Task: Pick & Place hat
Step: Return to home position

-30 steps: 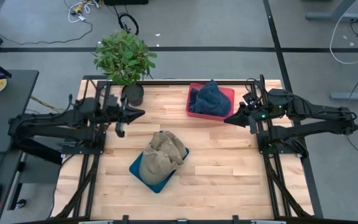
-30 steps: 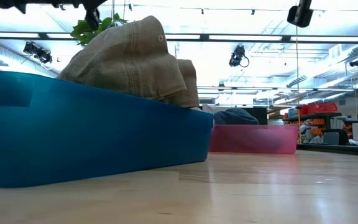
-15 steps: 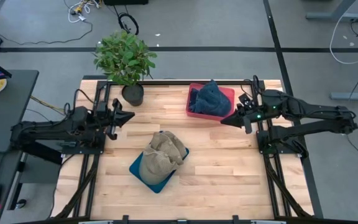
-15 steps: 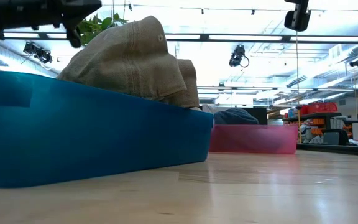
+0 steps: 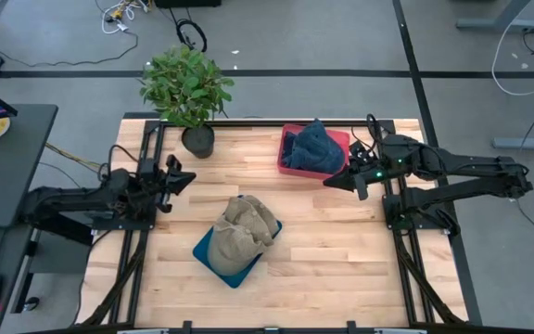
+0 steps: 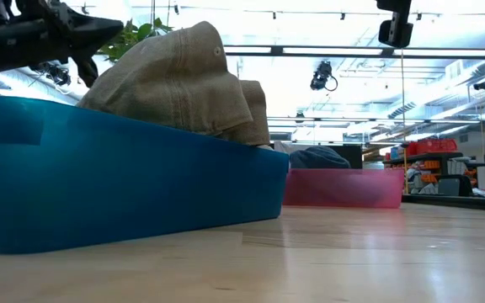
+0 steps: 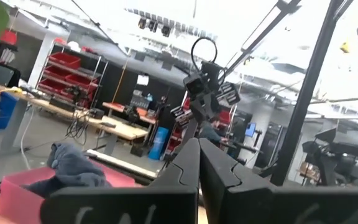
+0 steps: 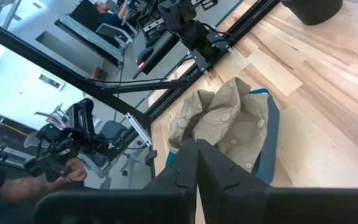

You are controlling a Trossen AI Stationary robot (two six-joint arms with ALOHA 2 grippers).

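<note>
Where brown caps [image 5: 247, 225] fill blue bin [image 5: 209, 253], left pincer [image 5: 189, 176] closed.

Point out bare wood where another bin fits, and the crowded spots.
Widest bare patch: the table between the blue bin and the right arm's frame. A smaller strip lies between the plant pot and the pink bin. Crowded: beside the pink bin, where the right tool hovers, and by the pot, near the left tool.

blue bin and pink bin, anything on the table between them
Nothing: in the high view, only bare wood of the table separates the blue bin from the pink bin.
</note>
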